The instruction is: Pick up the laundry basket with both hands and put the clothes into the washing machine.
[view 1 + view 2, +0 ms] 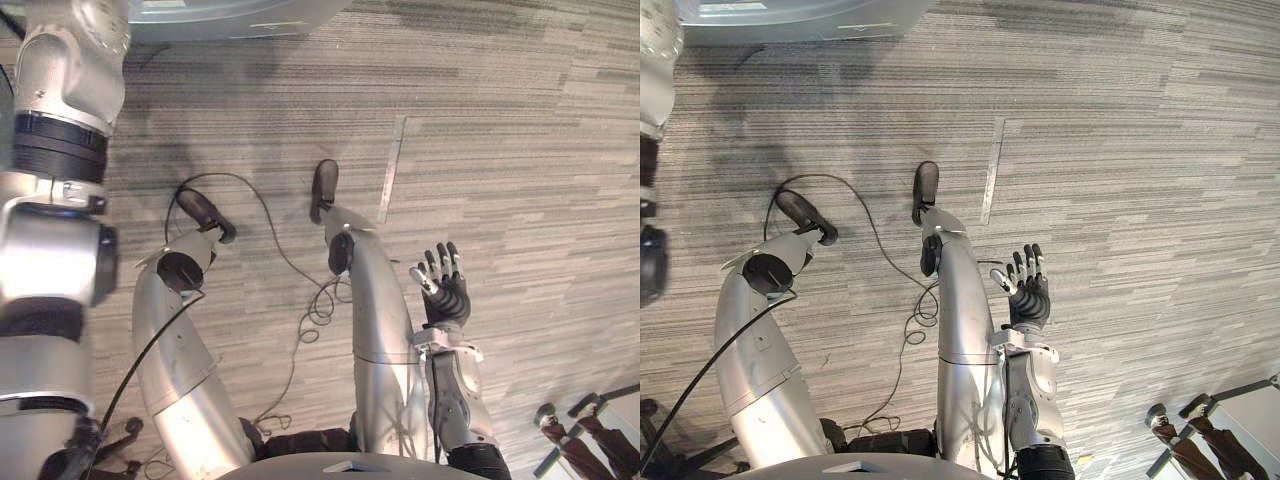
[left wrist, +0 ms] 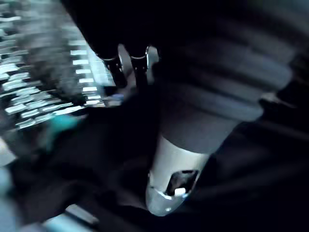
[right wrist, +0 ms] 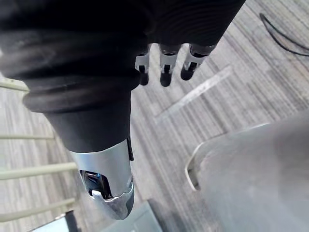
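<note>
Nearest, right hand (image 1: 445, 292), silver-fingered and dark-tipped under a dark ribbed cover, hanging low at the robot's right side, above the floor. Fingers (image 3: 165, 72) straight and slightly spread, thumb apart; nothing grasped, nothing touched. Presumably open and unloaded in readiness for one side of a two-handed lift.

Also close, left hand (image 2: 166, 179), seen from its own wrist against dark, smeared surroundings. Open; whether on anything: cannot be told.

Past the right hand, in its wrist view, several pale cream parallel bars (image 3: 29, 170). Part of a rack or of a basket: cannot be told.

Below and beyond, grey striped carpet floor (image 1: 520, 150), with a thin silver metal strip (image 1: 392, 170) lying flat on it, farther off than the right hand.

Farthest, at the upper edge of the head views, a grey rounded housing (image 1: 800, 22); possibly the washing machine, not certain.

Laundry basket: not in the right hand; whereabouts otherwise not to be told. By judgement, task at its very start, with the basket to be located and approached, and both hands brought to it, before any lift.
</note>
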Robot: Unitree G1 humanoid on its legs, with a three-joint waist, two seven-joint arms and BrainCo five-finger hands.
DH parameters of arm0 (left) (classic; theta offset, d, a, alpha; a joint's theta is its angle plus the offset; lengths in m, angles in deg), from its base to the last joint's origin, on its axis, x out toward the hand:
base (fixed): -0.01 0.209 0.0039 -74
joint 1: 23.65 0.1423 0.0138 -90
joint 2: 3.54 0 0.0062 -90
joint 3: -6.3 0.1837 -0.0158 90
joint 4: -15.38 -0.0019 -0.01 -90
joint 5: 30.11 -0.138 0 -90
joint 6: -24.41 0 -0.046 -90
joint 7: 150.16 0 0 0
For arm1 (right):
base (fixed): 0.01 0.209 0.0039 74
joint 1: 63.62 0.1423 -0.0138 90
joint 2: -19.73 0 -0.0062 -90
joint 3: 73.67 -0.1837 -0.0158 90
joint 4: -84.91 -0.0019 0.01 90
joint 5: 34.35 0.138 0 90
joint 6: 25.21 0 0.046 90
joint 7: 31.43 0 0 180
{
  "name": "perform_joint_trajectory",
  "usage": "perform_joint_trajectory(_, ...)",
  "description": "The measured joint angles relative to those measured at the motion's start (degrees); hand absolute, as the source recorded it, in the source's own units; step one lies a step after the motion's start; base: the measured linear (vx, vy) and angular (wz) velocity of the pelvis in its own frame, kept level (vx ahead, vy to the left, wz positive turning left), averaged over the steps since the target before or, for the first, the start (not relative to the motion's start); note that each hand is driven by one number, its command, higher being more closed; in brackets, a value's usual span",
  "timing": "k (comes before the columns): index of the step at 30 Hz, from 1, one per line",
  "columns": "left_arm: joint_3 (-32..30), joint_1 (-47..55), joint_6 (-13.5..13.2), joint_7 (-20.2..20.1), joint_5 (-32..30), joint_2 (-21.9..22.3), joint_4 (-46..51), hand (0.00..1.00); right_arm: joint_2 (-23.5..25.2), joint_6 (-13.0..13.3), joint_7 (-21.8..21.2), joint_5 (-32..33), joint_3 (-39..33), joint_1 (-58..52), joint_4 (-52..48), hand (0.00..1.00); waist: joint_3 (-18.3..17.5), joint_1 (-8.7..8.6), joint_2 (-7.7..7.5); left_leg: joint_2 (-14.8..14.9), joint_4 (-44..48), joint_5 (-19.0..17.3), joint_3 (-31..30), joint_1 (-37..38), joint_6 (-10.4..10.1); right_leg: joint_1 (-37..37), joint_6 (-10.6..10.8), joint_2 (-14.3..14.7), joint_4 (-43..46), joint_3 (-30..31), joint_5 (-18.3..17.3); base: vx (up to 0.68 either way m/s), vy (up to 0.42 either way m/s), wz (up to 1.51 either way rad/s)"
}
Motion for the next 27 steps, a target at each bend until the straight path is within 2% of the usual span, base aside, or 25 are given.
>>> perform_joint_trajectory(1,-2.3,-0.2,0.8,-0.4,5.4,0.2,-1.1,0.00,0.0,-0.3,0.2,-0.1,0.0,0.0,-0.2,0.00,0.0,-0.01,0.00,-0.1,-0.3,0.2,0.0,0.0,-0.1,-0.1,-0.1,0.0,-0.2,-0.1,0.0,-0.04,-0.007,0.05)
perform_joint_trajectory(2,-5.1,-0.2,1.1,-1.0,14.1,0.0,-2.5,0.00,-0.1,-1.4,0.6,-0.3,-0.1,0.2,-0.3,0.00,0.0,0.09,0.00,-0.1,-0.9,0.8,-0.2,-0.3,0.0,-0.1,-0.2,0.0,-0.4,-0.3,0.1,-0.03,-0.008,0.11)
perform_joint_trajectory(3,-5.3,-0.5,0.1,-2.1,23.1,-0.2,-1.4,0.00,-0.1,-2.7,1.3,-1.1,-0.2,0.2,-0.5,0.00,0.0,0.41,0.00,-0.4,-1.4,1.6,-0.5,-0.4,0.1,-0.1,-0.3,0.0,-0.5,-0.6,0.1,-0.03,-0.011,0.14)
perform_joint_trajectory(4,-5.4,-0.6,-0.2,-2.5,29.7,-0.2,-0.8,0.00,-0.1,-3.5,1.8,-2.0,-0.3,0.3,-0.8,0.00,0.0,0.56,0.00,-0.5,-1.6,1.8,-0.8,-0.4,0.0,-0.1,-0.5,-0.1,-0.3,-0.8,0.0,-0.02,-0.010,0.13)
perform_joint_trajectory(5,-5.7,-0.6,-0.4,-2.5,33.2,-0.2,-0.3,0.00,-0.1,-3.7,1.8,-2.4,-0.2,0.3,-1.0,0.00,0.0,0.61,0.00,-0.5,-1.7,1.9,-0.9,-0.4,-0.1,-0.1,-0.6,-0.1,-0.3,-1.0,0.0,-0.02,-0.009,0.07)
perform_joint_trajectory(6,-6.5,-0.3,-1.5,-2.4,40.6,-0.2,1.3,0.00,-0.2,-4.0,1.8,-2.5,0.0,0.3,-1.2,0.00,0.0,0.69,0.00,-0.6,-1.9,2.1,-1.0,-0.5,-0.1,-0.1,-0.6,-0.2,-0.3,-1.2,0.0,-0.02,-0.005,0.06)
perform_joint_trajectory(7,-6.7,0.7,-2.6,-2.3,44.6,-0.3,3.7,0.00,-0.2,-4.0,1.9,-2.5,0.1,0.3,-1.2,0.00,0.0,0.68,0.00,-0.7,-2.1,2.3,-1.3,-0.7,-0.2,-0.1,-0.6,-0.2,-0.4,-1.4,0.0,-0.03,-0.001,0.10)
perform_joint_trajectory(9,-6.5,7.8,-7.9,-1.3,53.9,-0.5,16.0,0.00,-0.2,-3.9,1.9,-4.8,0.3,0.3,-1.4,0.00,0.0,0.64,0.01,-1.0,-2.3,2.7,-1.7,-1.0,-0.3,-0.1,-0.8,-0.4,-0.3,-1.8,-0.1,-0.03,0.003,0.09)
perform_joint_trajectory(11,-6.6,14.5,-11.5,0.0,58.0,-0.9,24.4,0.00,-0.4,-3.9,1.9,-5.3,0.3,0.1,-1.4,0.00,0.0,0.91,0.04,-1.0,-2.4,2.7,-1.8,-1.0,-0.3,-0.1,-0.8,-0.4,-0.2,-1.8,-0.2,-0.01,0.002,0.02)
perform_joint_trajectory(13,-6.9,24.0,-14.5,1.2,60.7,-2.2,33.5,0.00,-0.7,-3.8,1.9,-6.8,0.3,-0.1,-1.7,0.00,0.0,1.35,0.09,-1.0,-2.4,2.9,-1.9,-0.9,-0.3,-0.1,-1.0,-0.5,0.0,-1.9,-0.3,-0.03,0.004,0.07)
perform_joint_trajectory(15,-7.7,32.7,-15.6,1.8,60.7,-1.9,40.8,0.00,-1.5,-3.9,1.8,-6.9,0.4,-0.2,-1.8,0.00,0.0,1.92,0.12,-1.3,-2.5,3.1,-2.1,-0.9,-0.4,-0.1,-1.3,-0.8,0.4,-2.0,-0.5,-0.04,0.002,0.13)
perform_joint_trajectory(19,-9.1,49.0,-16.7,2.3,57.7,3.0,52.3,0.00,-2.9,-3.8,1.7,-8.0,0.2,-0.2,-2.0,0.00,0.0,3.71,0.20,-2.3,-3.6,3.5,-2.0,-0.1,-1.7,0.1,-2.0,-1.5,0.7,-1.9,-1.1,-0.05,-0.006,0.17)
perform_joint_trajectory(22,-6.5,58.7,-17.4,1.0,55.2,8.8,58.6,0.00,-2.8,-3.7,1.7,-9.2,-0.2,-0.2,-2.3,0.00,0.0,4.88,0.24,-3.2,-4.5,4.3,-2.1,1.0,-1.9,0.6,-2.0,-2.1,1.2,-1.9,-1.5,-0.04,-0.013,0.18)
perform_joint_trajectory(24,0.5,65.2,-18.6,-1.5,53.1,15.0,60.7,0.00,-2.7,-3.7,1.7,-9.7,-0.2,0.0,-2.0,0.00,-0.1,5.90,0.44,-3.9,-5.3,4.7,-2.4,2.8,-2.1,2.3,-2.1,-2.7,1.6,-2.2,-2.1,-0.04,-0.016,0.21)
perform_joint_trajectory(25,3.0,66.9,-18.8,-2.6,53.5,16.4,60.7,0.00,-2.7,-3.8,1.7,-10.3,-0.1,0.2,-1.5,0.00,-0.1,6.18,0.50,-4.1,-5.4,4.7,-2.4,3.4,-2.1,2.9,-2.1,-2.8,1.7,-2.2,-2.4,-0.03,-0.019,0.18)
perform_joint_trajectory(26,7.3,69.7,-18.8,-4.2,53.9,18.7,60.7,0.00,-2.6,-3.8,1.7,-11.1,0.3,0.7,-1.0,0.00,-0.1,6.55,0.59,-4.1,-5.5,4.7,-2.7,4.4,-2.1,4.0,-1.9,-2.8,1.8,-2.4,-2.7,-0.02,-0.021,0.15)
perform_joint_trajectory(27,14.6,74.7,-18.8,-7.8,56.2,21.4,60.3,0.00,-2.5,-3.9,1.7,-11.5,1.4,1.8,0.5,0.00,-0.2,6.92,0.82,-4.4,-5.6,4.7,-3.1,6.1,-2.2,6.0,-1.8,-3.0,1.9,-2.7,-3.3,-0.02,-0.023,0.16)
